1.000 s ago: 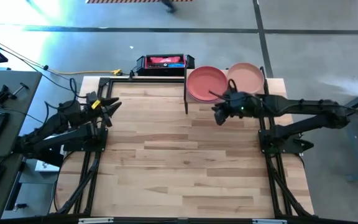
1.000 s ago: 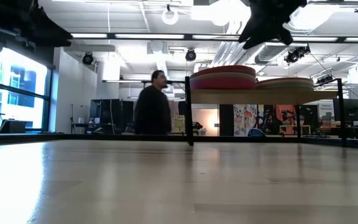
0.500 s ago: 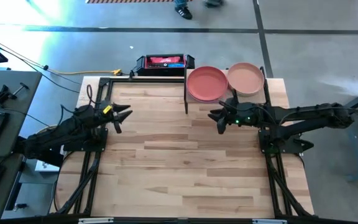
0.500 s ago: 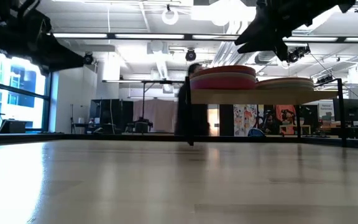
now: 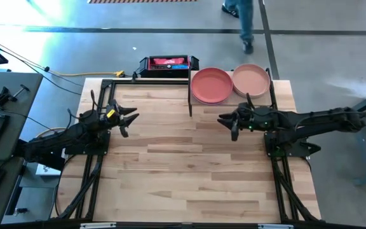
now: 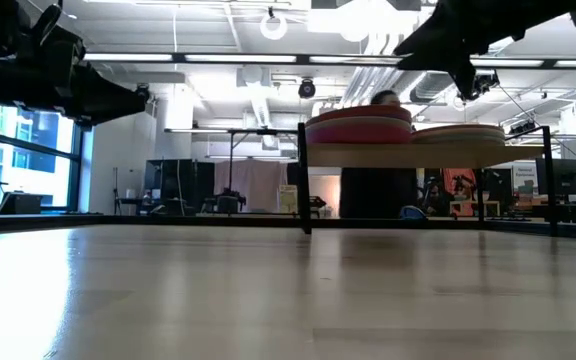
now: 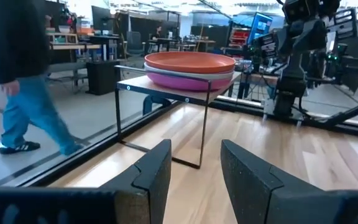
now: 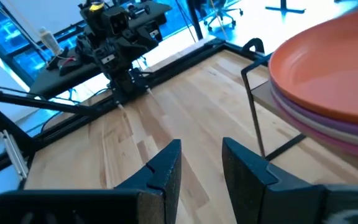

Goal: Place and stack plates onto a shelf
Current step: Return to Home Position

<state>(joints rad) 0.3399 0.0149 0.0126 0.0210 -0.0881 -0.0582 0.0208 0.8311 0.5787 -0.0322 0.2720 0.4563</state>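
The shelf [image 5: 231, 102] stands at the table's far right on black posts, its board seen edge-on in the low view [image 6: 418, 155]. Two stacks of plates rest on it: one topped by a terracotta plate [image 5: 211, 84] over purple and pink ones [image 7: 189, 68], one topped by a peach plate [image 5: 251, 79]. My right gripper [image 5: 227, 125] [image 8: 201, 149] hovers open just near of the shelf, holding nothing. My left gripper [image 5: 131, 119] [image 7: 196, 152] is open and empty above the table's left part, pointing toward the shelf.
A black and red box [image 5: 165, 63] sits beyond the table's far edge, left of the shelf. A person [image 5: 241, 19] walks on the floor behind the table. Bare wooden tabletop [image 5: 183, 172] spreads between and near of the arms.
My right gripper has drawn back from the shelf's near edge toward the table's near edge, staying open and empty. My left gripper has moved toward the table's right. A person has walked from left to right behind the table.
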